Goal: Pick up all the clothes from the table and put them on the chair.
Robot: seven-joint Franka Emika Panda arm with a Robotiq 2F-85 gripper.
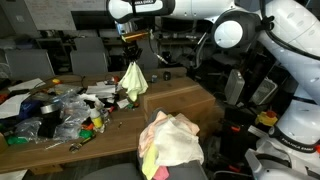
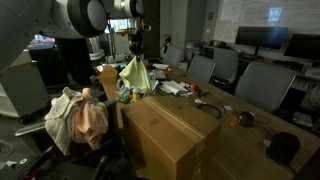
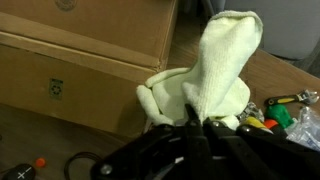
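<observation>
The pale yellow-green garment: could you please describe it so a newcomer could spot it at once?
Find the long wooden table strewn with plastic bags. Above it, the robot's pincer is shut on the pale yellow-green garment, which dangles freely. It is the only cloth hanging; the others lie heaped on the chair.

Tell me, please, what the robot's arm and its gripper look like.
The arm is built of thick, rounded white segments with white round caps at the joints. A dark band near its wrist carries lettering too small to read. The gripper is black and blocky, with slim black fingers in the wrist view. A black cable is clearly visible along the arm.
</observation>
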